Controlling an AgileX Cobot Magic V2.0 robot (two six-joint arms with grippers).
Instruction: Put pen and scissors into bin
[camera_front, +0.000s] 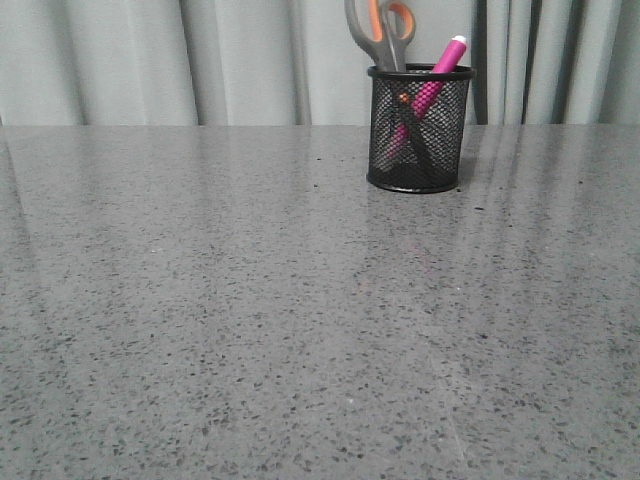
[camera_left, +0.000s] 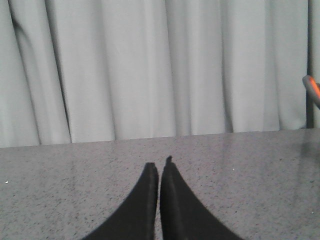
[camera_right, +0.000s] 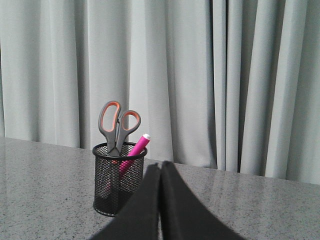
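The black mesh bin (camera_front: 419, 128) stands upright at the back of the table, right of centre. The pink pen (camera_front: 436, 74) leans inside it, cap up. The scissors (camera_front: 380, 32) stand in it blades down, grey and orange handles above the rim. The right wrist view shows the bin (camera_right: 110, 182), the pen (camera_right: 136, 150) and the scissors (camera_right: 118, 125) beyond my right gripper (camera_right: 160, 166), which is shut and empty. My left gripper (camera_left: 159, 166) is shut and empty over bare table; a scissor handle (camera_left: 312, 88) shows at that view's edge. Neither gripper appears in the front view.
The grey speckled table (camera_front: 250, 320) runs back to a pale pleated curtain (camera_front: 150, 60) along its far edge.
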